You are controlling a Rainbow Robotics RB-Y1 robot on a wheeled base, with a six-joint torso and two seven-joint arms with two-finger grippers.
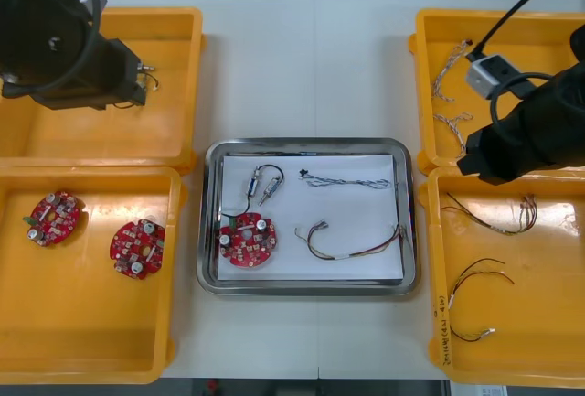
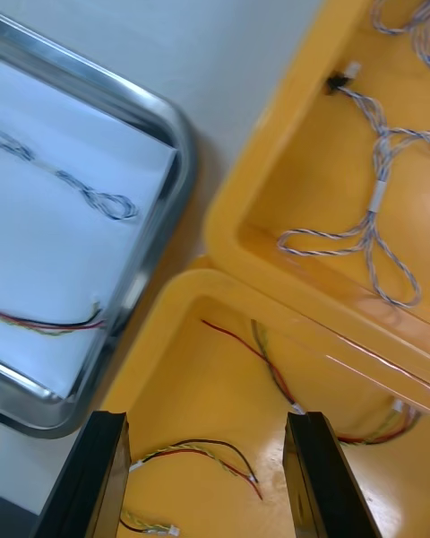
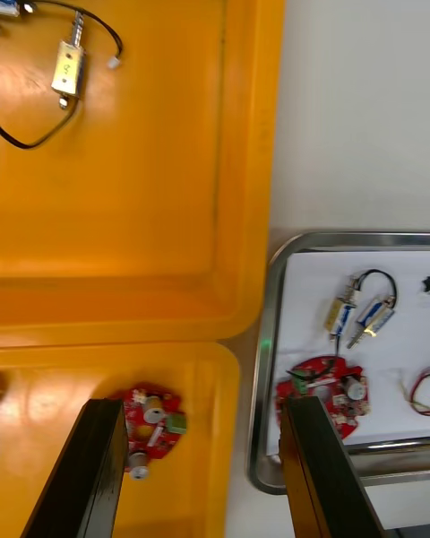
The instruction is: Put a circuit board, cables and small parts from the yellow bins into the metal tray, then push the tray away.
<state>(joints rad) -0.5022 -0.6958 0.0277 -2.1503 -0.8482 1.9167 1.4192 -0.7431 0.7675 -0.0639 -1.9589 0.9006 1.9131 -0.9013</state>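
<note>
The metal tray (image 1: 309, 284), white inside, holds a round red circuit board (image 1: 246, 239), small metal parts (image 1: 263, 184), a twisted blue and white cable (image 1: 345, 181) and a red and yellow cable (image 1: 352, 240). My left arm (image 1: 69, 58) hangs over the far left yellow bin (image 1: 174, 67). Its gripper (image 3: 202, 466) is open with nothing between the fingers, above the wall between the two left bins. My right arm (image 1: 530, 131) is over the seam of the two right bins. The right gripper (image 2: 206, 475) is open and empty above red and yellow cables (image 2: 202, 453).
The near left bin (image 1: 91, 323) holds two red boards (image 1: 54, 218) (image 1: 138, 249). Small metal parts (image 3: 67, 67) lie in the far left bin. Blue and white cables (image 1: 452, 94) fill the far right bin. Red and yellow cables (image 1: 498, 213) lie in the near right bin.
</note>
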